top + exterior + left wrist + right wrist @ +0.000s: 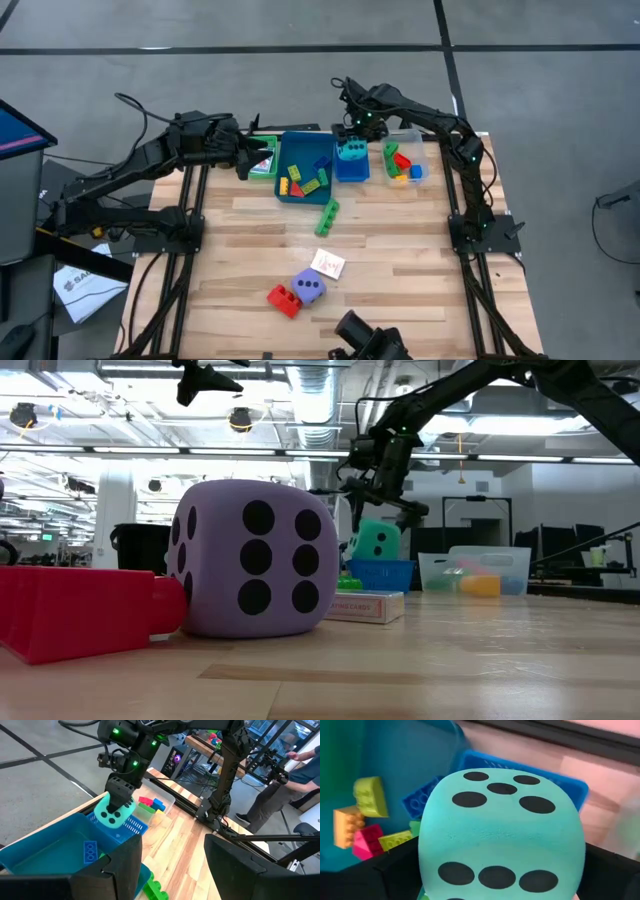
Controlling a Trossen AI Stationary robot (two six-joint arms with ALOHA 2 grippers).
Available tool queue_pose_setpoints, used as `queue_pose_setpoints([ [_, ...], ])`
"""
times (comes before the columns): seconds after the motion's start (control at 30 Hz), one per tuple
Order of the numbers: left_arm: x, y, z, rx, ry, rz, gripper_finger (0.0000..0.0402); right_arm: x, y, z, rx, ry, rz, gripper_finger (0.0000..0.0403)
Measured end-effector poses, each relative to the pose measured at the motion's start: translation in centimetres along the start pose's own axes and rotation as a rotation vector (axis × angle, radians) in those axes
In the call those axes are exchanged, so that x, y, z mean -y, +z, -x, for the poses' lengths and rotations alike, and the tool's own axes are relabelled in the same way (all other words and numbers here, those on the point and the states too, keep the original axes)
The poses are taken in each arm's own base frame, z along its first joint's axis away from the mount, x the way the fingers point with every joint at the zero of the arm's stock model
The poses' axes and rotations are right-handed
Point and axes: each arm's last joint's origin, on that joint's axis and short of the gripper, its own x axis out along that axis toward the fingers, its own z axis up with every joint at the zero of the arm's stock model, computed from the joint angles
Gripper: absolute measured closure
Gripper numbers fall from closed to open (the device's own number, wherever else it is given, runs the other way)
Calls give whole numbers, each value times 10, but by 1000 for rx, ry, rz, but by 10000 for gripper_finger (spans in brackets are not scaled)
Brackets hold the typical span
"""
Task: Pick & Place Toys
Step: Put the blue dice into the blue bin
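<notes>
Right hand [351, 140] grips the teal dotted dice cube [351, 150] over the small blue basket [351, 170].

Its fingers stand wide apart, clamped on the cube's sides, the cube just above the basket at the worktop's [400, 250] far edge. The left hand [252, 155] hovers partly open and empty by the green tray [263, 170]. Bricks lie in the blue tray [300, 190] and clear tray [405, 165]; a green brick [327, 216], picture cards [328, 264], purple dice cube [308, 288] and red brick [283, 298] rest on the worktop.
</notes>
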Motion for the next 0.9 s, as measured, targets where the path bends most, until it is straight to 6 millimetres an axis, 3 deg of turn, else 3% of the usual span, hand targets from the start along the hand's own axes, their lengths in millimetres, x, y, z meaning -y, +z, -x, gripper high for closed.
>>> queue_pose_setpoints([
  [0.9, 0, -1, 0, -10, 4, 1, 193, -8, 2, -1, 70, 3, 39, 3],
])
